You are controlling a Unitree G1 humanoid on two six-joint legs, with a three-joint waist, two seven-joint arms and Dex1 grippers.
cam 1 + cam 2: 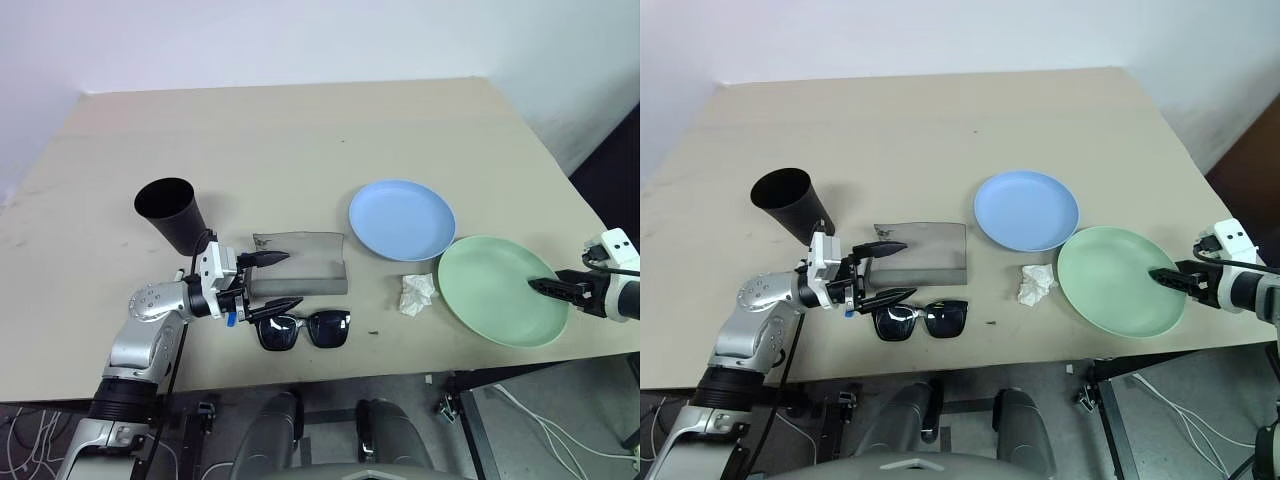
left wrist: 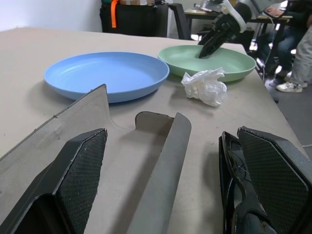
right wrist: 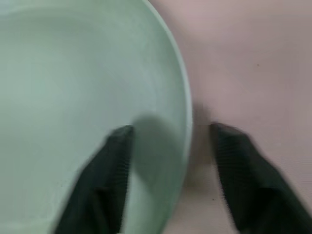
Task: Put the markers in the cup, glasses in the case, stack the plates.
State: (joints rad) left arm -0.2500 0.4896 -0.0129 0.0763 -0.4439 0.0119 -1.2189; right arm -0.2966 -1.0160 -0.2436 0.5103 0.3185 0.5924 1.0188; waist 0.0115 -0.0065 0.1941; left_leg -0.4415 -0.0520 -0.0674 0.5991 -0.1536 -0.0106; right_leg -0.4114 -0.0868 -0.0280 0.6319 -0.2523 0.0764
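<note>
The grey case (image 1: pixel 300 262) lies open to the right of the black cup (image 1: pixel 172 212). The black-framed glasses (image 1: pixel 305 328) rest on the table just nearer than the case. My left gripper (image 1: pixel 275 281) is open and level at the left ends of the case and glasses, one finger over the case and the other by the glasses. The light blue plate (image 1: pixel 402 219) and the mint green plate (image 1: pixel 500 290) lie side by side, apart. My right gripper (image 3: pixel 170 134) is open and straddles the green plate's right rim, one finger inside and one outside. The markers are out of view.
A crumpled white tissue (image 1: pixel 416 294) lies between the case and the green plate, near the table's front edge (image 1: pixel 400 372). The green plate sits close to the table's right front corner. A person's legs (image 2: pixel 292 48) and dark furniture stand beyond the table.
</note>
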